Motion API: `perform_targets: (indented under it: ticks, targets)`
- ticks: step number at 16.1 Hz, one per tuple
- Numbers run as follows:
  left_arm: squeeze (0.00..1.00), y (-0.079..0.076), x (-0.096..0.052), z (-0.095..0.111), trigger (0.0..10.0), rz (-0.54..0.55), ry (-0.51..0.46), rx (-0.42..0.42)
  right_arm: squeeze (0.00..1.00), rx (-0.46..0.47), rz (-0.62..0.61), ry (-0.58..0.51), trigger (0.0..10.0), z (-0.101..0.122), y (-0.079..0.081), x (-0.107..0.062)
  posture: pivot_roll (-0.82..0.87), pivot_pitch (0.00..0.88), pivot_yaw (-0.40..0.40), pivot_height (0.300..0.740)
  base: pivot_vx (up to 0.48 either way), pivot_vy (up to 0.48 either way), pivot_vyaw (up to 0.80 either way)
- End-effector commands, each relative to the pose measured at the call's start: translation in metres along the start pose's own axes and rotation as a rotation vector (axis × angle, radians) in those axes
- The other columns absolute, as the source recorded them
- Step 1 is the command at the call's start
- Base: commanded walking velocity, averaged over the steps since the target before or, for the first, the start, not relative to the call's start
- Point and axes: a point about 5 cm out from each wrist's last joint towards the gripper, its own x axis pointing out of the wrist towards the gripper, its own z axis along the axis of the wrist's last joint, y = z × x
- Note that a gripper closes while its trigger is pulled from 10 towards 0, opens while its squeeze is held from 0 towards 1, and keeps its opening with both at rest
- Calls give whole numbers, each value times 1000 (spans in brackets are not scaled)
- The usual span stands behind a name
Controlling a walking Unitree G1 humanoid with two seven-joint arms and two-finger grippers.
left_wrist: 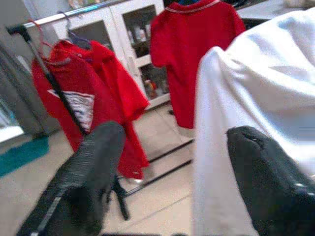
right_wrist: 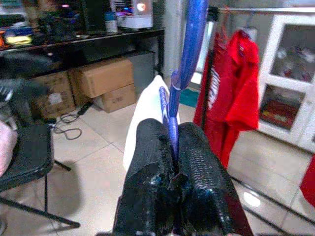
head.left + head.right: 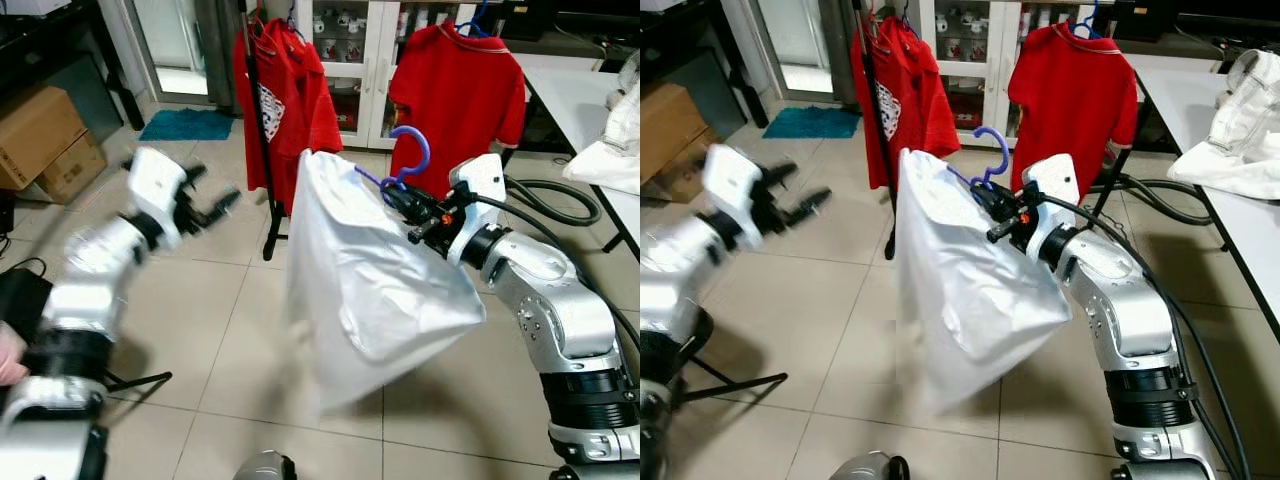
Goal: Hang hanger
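Left eye view: the right gripper [image 3: 400, 203] is clamped on the neck of a blue hanger [image 3: 412, 150] carrying a white garment [image 3: 370, 280], held in mid-air at centre. The clothes rack [image 3: 262, 150] stands at about 11 o'clock from the garment, with red shirts [image 3: 290, 105] on it. The left gripper [image 3: 215, 205] hovers at 9 o'clock, well apart from the garment.

Right eye view: same arrangement — beige floor tiles [image 3: 820, 300], a glass-fronted cabinet [image 3: 980, 40] behind the rack, a white table [image 3: 1200, 100] at 2 o'clock.

Left wrist view: the left fingers [image 1: 98, 167] stand spread, holding nothing; the rack's rail [image 1: 64, 17] runs across at 11 o'clock.

Right wrist view: both fingers press the hanger's stem [image 2: 173, 128] between them, hook upward; cardboard boxes [image 2: 106, 81] lie at 10 o'clock.

To do the step well, I judge the hook should stay upright and be lifted above the rail, then lowered over a free stretch beside the red shirts — the swinging garment may twist the hook off line.
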Motion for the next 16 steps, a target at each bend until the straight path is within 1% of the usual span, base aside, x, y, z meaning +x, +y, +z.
perform_targets:
  ticks: [1, 2, 3, 4, 5, 7, 8, 9, 10, 11, 12, 13, 14, 15, 16]
  targets:
    - [545, -16, 10, 10, 10000, -62, -38, -4, 0, 29, -36, -46, 10000, 13, 1, 3, -11, 0, 56, 740, 0, 0, 0]
    - [0, -40, 19, 11, 10000, -159, -60, -40, 0, 70, -76, -52, 10000, 14, 5, 9, -19, 0, 63, 740, 0, 0, 0]
    - [0, -49, 21, 11, 10000, -208, -66, -43, 0, 77, -79, -55, 10000, 16, 8, 12, -22, 0, 67, 740, 0, 0, 0]
    - [0, -52, 24, 11, 10000, -206, -69, -51, 0, 84, -79, -60, 10000, 17, 11, 14, -23, 0, 68, 740, 0, 0, 0]
    - [0, -53, 26, 10, 10000, -198, -66, -53, 0, 90, -80, -65, 10000, 18, 13, 15, -21, 0, 67, 740, 0, 0, 0]
    - [0, -50, 32, 10, 10000, -124, -50, -66, 0, 107, -68, -77, 10000, 21, 17, 18, -20, 0, 64, 740, 0, 0, 0]
    - [718, -50, 33, 12, 10000, -113, -54, -91, 0, 108, -58, -81, 10000, 22, 18, 18, -19, 0, 62, 740, 0, 0, 0]
    - [1000, -52, 34, 15, 10000, -127, -66, -125, 0, 106, -42, -81, 10000, 23, 19, 18, -15, 0, 57, 740, 0, 0, 0]
    - [1000, -54, 37, 17, 10000, -123, -73, -158, 0, 96, -26, -76, 10000, 23, 20, 18, -15, 0, 56, 740, 0, 0, 0]
    - [1000, -54, 38, 17, 10000, -114, -75, -171, 0, 89, -20, -73, 10000, 24, 20, 18, -15, 0, 56, 740, 0, 0, 0]
    - [1000, -61, 44, 24, 10000, -155, -95, -167, 0, 17, 9, -58, 10000, 24, 23, 18, -14, 0, 51, 740, 0, 0, 0]
    - [1000, -76, 47, 33, 10000, -265, -111, -112, 0, -69, 37, -43, 10000, 24, 26, 20, -16, 0, 54, 740, 0, 0, 0]
    - [1000, -87, 47, 38, 10000, -340, -125, -65, 0, -101, 51, -35, 10000, 23, 28, 21, -18, 0, 55, 740, 0, 0, 0]
    - [1000, -94, 47, 40, 10000, -388, -133, -2, 0, -110, 57, -32, 10000, 23, 29, 22, -19, 0, 56, 740, 0, 0, 0]
    - [1000, -99, 48, 40, 10000, -418, -125, 95, 0, -127, 64, -24, 10000, 23, 31, 24, -19, 0, 56, 740, 0, 0, 0]
